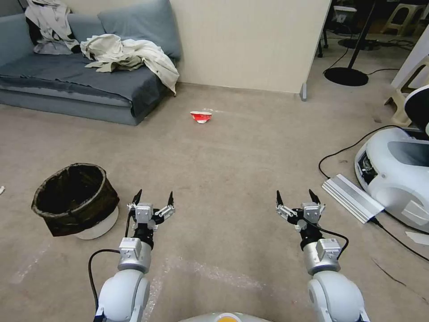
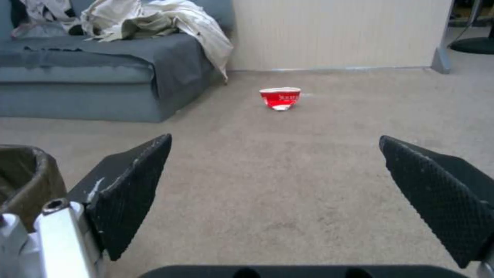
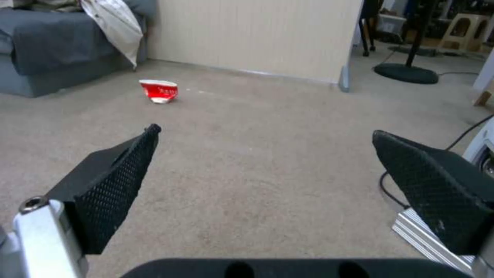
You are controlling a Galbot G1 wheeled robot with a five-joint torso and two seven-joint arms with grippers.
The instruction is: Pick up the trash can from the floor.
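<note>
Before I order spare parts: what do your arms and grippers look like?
Both arms have glossy white rounded shells ending in silver metal wrist blocks, each with a looping black cable. The left gripper and right gripper have silver bodies and two black pointed fingers; the pads are black with a diamond-knurled texture.

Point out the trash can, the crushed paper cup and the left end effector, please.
trash can (image 1: 96, 223): head view, white lower wall under the bag.
crushed paper cup (image 1: 200, 116): head view, red side.
left end effector (image 1: 153, 198): head view, midway between its open fingertips.
</note>
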